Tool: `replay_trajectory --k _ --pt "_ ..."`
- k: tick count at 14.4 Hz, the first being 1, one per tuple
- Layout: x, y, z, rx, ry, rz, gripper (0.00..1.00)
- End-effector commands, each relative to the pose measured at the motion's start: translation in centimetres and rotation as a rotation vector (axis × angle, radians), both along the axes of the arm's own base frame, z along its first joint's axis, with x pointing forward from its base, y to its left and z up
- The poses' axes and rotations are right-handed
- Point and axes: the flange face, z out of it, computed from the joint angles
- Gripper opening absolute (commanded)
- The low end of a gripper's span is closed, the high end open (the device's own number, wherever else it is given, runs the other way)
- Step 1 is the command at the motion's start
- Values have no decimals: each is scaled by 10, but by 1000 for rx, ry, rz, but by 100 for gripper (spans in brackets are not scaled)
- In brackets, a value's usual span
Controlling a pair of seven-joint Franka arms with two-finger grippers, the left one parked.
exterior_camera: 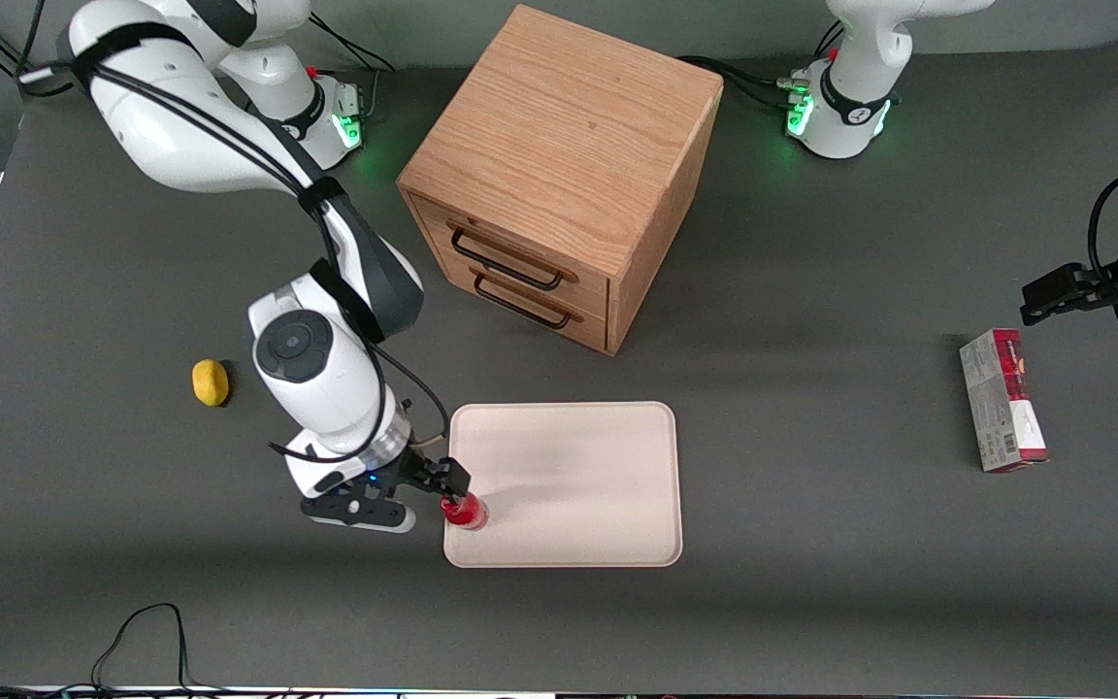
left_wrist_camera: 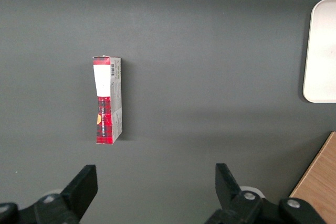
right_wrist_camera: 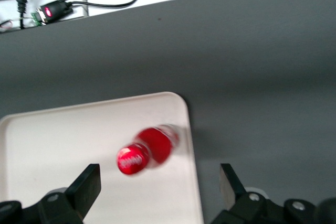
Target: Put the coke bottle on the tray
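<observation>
The small red coke bottle stands upright on the cream-white tray, just inside the tray corner nearest the front camera, toward the working arm's end. In the right wrist view I look down on its red cap and the coke bottle rests on the tray close to the rim. My right gripper hangs over that same tray edge, beside and slightly above the bottle. The gripper is open, its two black fingers spread wide, and the bottle touches neither of them.
A wooden two-drawer cabinet stands farther from the front camera than the tray. A yellow lemon-like object lies toward the working arm's end. A red-and-white carton lies toward the parked arm's end. Cables trail along the table's near edge.
</observation>
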Motion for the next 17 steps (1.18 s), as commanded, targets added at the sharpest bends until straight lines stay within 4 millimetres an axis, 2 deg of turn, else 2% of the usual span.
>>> replay_trajectory --k 1,2,4,5,6,10,12,14,17 --pt "-23 -39 49 -43 66 42 100" --pt "-34 -57 59 -47 108 87 100" --pt "-58 -109 94 -76 171 124 100" --pt "-75 -125 111 -96 203 154 100" --pt "-91 -150 125 -115 233 166 100" --pt "-153 -236 195 -111 287 115 100" --pt "-180 -282 216 -50 278 82 100" --pt "-195 -304 225 -22 268 48 100" --pt "-196 -303 225 -21 272 37 100"
